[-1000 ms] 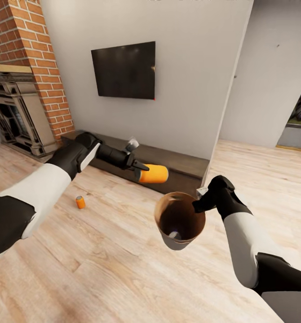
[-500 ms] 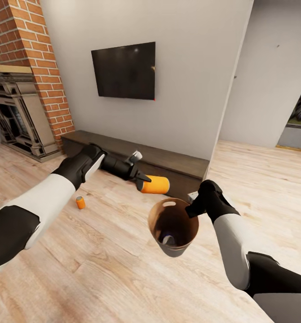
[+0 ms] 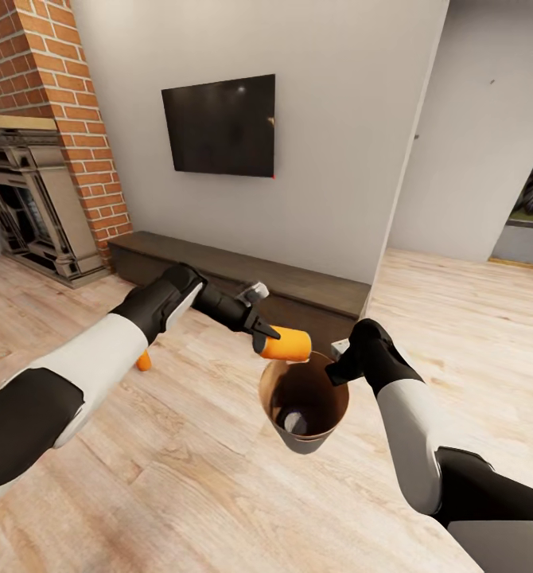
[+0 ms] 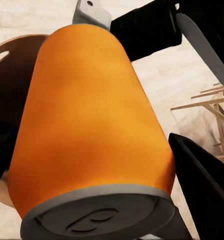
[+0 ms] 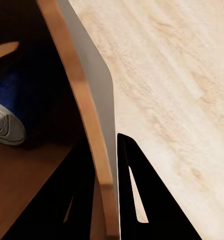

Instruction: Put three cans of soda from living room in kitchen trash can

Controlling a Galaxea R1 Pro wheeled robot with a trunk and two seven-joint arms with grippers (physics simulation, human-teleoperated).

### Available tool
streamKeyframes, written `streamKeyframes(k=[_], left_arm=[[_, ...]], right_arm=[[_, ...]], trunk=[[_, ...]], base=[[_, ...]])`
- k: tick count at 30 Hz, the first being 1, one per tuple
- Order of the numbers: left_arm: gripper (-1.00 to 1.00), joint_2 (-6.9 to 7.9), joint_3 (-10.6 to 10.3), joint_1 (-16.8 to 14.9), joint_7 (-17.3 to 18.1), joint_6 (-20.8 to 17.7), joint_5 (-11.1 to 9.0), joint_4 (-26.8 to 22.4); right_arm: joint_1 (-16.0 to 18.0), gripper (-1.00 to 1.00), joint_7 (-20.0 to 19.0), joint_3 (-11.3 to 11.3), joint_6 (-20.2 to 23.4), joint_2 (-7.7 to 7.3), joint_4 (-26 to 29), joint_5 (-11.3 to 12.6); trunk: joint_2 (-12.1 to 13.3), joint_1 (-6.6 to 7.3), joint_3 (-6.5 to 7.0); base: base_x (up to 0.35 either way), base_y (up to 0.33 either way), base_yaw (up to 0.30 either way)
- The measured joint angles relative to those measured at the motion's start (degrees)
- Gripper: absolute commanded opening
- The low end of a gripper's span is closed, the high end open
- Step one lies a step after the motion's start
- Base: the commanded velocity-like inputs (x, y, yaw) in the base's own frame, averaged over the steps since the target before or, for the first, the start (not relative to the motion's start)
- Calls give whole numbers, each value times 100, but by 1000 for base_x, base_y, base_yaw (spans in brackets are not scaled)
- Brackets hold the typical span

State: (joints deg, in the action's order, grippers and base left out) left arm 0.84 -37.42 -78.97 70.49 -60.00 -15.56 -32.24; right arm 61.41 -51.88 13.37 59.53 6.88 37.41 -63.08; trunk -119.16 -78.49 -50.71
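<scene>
My left gripper (image 3: 276, 342) is shut on an orange can of soda (image 3: 289, 344), held on its side right over the far rim of the tash can (image 3: 305, 436). Up close the orange can (image 4: 91, 135) sits between the dark fingers (image 4: 202, 195), with the bin's brown inside (image 4: 11, 70) behind it. My right gripper (image 3: 340, 372) pinches the bin's rim and holds the bin off the floor. The bin wall (image 5: 89, 100) runs between the right fingers (image 5: 142, 195). A dark blue can (image 3: 295, 419) (image 5: 6, 110) lies inside. Another orange can (image 3: 143, 362) stands on the floor, partly behind my left forearm.
This is the living room: a black TV (image 3: 219, 125) on the wall, a long dark low cabinet (image 3: 306, 288) under it, a brick fireplace (image 3: 48, 159) at the left. A wall corner (image 3: 394, 207) opens to more wooden floor (image 3: 473, 318) at the right.
My left arm has carried the orange can down and to the right, from beside the cabinet to the bin's rim. The right gripper brought the bin a little lower and leftward.
</scene>
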Motion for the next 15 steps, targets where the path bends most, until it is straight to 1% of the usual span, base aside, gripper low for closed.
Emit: streamKeyframes(k=[5, 9, 15], left_arm=[[-100, -17, -61, 107, -51, 3, 7, -2], [-100, -21, -79, 228, -366, 13, 21, -4], [-100, -34, -81, 438, -564, 4, 1, 1]], right_arm=[[0, -100, -2, 1, 11, 0, 4, 29], [0, -100, 1, 0, 0, 4, 16, 8], [0, -100, 5, -4, 5, 9, 23, 15]], trunk=[[0, 0, 0], [0, 0, 0], [0, 0, 0]], base=[[0, 0, 0], [0, 0, 0], [0, 0, 0]])
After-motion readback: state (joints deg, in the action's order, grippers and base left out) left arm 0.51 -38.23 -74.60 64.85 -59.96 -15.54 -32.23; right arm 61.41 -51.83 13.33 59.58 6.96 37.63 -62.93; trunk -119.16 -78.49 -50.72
